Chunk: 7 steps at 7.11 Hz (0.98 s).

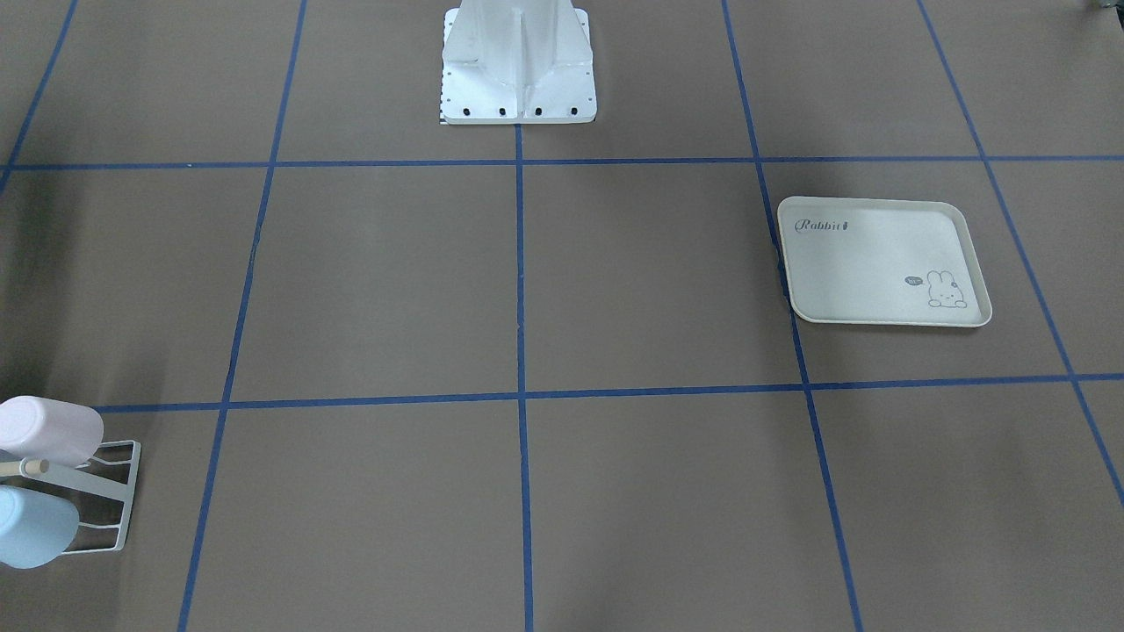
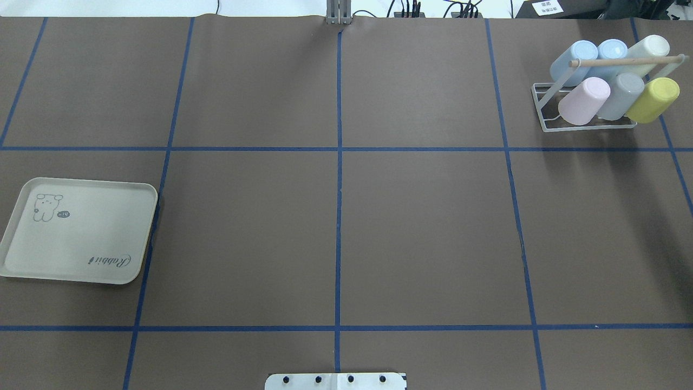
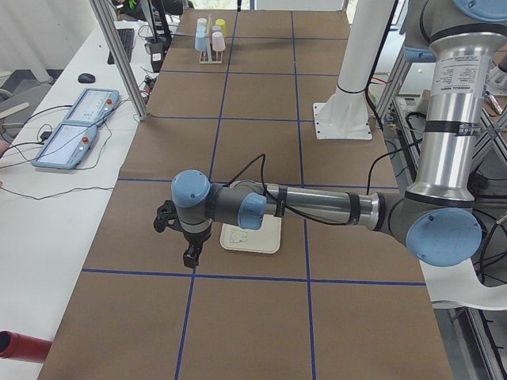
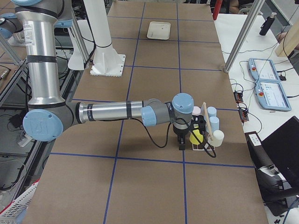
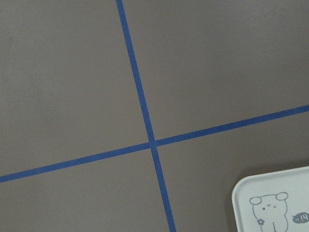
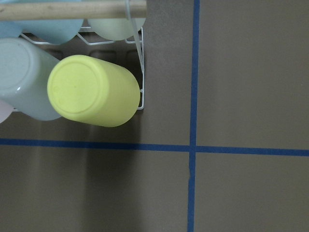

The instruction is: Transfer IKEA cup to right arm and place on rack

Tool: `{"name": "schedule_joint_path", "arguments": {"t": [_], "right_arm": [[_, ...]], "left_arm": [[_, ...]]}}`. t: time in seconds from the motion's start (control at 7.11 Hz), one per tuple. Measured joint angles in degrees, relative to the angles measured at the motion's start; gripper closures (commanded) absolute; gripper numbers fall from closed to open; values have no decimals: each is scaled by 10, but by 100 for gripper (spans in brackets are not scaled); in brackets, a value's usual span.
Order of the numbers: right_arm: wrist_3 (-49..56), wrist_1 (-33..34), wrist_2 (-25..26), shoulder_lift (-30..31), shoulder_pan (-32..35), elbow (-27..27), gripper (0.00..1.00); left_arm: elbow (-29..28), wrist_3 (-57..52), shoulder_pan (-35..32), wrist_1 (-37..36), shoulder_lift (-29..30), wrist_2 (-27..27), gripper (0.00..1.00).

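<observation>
Nearest the robot's base, on its left side, the cream tray is seen lying bare on the tabletop, with no cup in it. The left arm is held out just past the tray's outer corner, with the left pincer pointed down above the tabletop. Whether that pincer is wide or narrow cannot be told, since it is shown only from the side.

Farther out, on the right, the right arm is stretched toward the rack, and the right pincer is held just beside the rack's end. Its opening cannot be told either. Six cups are carried on the rack below the wooden dowel. The yellow-green cup, tilted base-up at the end nearest that pincer, is taken to be the IKEA cup.

Placement is therefore judged done, or at its very end. A retreat of the right arm is what the next move is judged to call for, kept clear of the dowel and the yellow-green cup so that nothing is nudged off.
</observation>
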<state>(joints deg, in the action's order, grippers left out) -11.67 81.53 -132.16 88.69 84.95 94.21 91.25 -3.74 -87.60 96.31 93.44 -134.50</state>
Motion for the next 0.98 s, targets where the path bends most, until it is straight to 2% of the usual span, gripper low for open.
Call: {"name": "schedule_joint_path", "arguments": {"t": [0.56,0.98], "right_arm": [[-1,-3,-3,9,-2,18,1],[-2,-2,0,10,-1,21,0]], "left_arm": [[25,1,-3,2,-11,6,0],[42,2,-6,22,-41,4,0]]}}
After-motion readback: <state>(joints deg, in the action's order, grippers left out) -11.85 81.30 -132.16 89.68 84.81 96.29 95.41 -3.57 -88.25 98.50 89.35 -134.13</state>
